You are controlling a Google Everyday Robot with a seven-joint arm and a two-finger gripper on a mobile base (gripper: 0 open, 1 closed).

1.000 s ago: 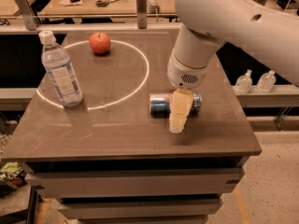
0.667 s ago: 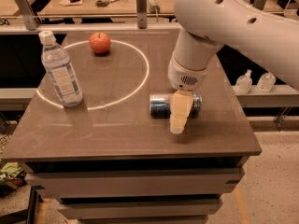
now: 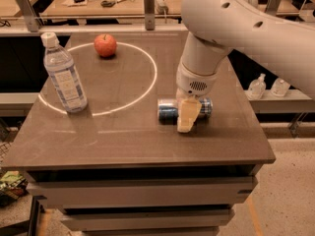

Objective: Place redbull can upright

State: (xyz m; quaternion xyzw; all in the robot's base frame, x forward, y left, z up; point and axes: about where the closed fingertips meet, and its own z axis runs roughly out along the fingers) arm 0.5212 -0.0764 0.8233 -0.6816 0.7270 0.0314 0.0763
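The redbull can (image 3: 169,110) lies on its side on the brown table (image 3: 123,141), right of the middle, with its blue and silver body running left to right. My gripper (image 3: 187,118) hangs from the white arm (image 3: 231,23) and is down at the can, its cream tip in front of the can's middle. The can's middle is hidden behind it; only the two ends show.
A clear water bottle (image 3: 63,75) with a white cap stands upright at the table's left. A red apple (image 3: 105,45) sits at the back inside a white circle (image 3: 147,82) drawn on the top. The table's right edge is close to the can.
The arm's upper part has shifted slightly left. The gripper has partly closed, and the can stays in the same place.
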